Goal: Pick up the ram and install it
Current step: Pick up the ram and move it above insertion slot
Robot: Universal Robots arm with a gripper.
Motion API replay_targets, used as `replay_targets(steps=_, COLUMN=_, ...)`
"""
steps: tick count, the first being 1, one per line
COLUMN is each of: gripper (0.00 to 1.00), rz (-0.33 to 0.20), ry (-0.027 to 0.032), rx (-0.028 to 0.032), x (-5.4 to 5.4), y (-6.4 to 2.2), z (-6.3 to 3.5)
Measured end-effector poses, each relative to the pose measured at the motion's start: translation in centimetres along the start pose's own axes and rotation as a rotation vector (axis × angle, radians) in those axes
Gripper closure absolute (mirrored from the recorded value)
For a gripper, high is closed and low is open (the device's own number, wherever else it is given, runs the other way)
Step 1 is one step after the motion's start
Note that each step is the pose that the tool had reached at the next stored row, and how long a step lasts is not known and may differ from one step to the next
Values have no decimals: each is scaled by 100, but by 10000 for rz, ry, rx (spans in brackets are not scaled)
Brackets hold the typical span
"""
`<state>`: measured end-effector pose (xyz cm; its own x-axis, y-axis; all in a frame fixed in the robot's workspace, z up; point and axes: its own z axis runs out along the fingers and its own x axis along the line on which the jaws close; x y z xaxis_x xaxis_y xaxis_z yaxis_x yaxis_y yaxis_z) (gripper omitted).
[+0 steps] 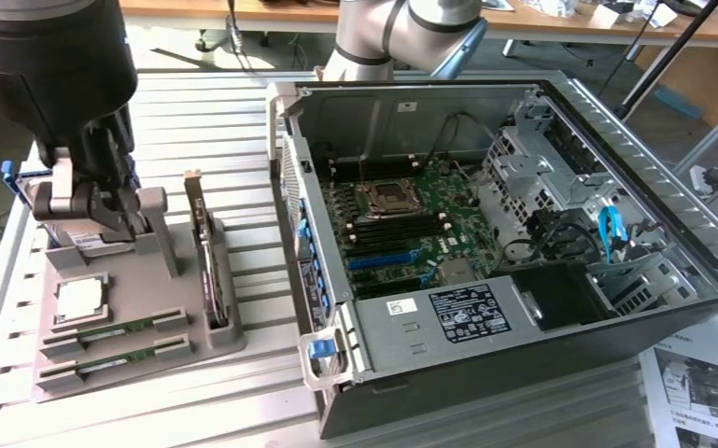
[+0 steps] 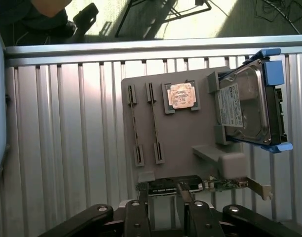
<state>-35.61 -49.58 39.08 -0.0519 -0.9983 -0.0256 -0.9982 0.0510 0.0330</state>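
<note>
The gripper (image 1: 107, 217) hangs nearest the lens in the exterior view, jaws part open and empty, its fingers (image 2: 137, 217) parted with nothing between them; the ram (image 1: 116, 329) lies flat in its slot on the grey tray (image 2: 185, 133), just beside its twin (image 1: 116, 359), at the tray's near end, not yet lifted; the gripper sits high over the far end by the hard drive (image 2: 245, 106), well apart from both sticks; their long axis runs across the tray, roughly square to the line from finger to finger; around them stand the processor (image 1: 81, 299), the expansion card (image 1: 209, 266) and the open computer case (image 1: 657, 187).
</note>
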Motion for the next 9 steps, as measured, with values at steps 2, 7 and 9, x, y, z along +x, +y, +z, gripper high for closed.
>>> replay_targets(steps=2, gripper=64, rz=0, ry=0, rx=0, x=2, y=40, z=1)
replay_targets(steps=7, gripper=64, rz=0, ry=0, rx=2, x=10, y=194, z=6)
replay_targets(steps=9, gripper=64, rz=0, ry=1, rx=2, x=12, y=230, z=8)
